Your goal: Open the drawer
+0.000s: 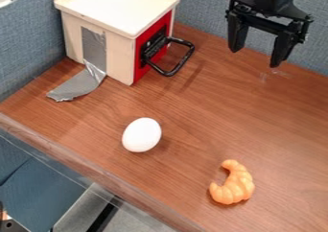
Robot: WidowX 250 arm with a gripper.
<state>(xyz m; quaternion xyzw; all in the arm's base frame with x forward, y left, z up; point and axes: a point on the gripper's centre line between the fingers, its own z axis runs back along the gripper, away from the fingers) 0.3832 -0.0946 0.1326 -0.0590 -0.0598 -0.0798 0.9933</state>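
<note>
Well apart from claw (256, 58): drawer (154, 45).

Lab — robot arm (274, 0), blue partitions (208, 10)

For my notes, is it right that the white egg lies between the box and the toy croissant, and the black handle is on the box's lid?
Not quite: the camera view shows the black handle on the red front of the box, not its lid. The rest stands.
</note>
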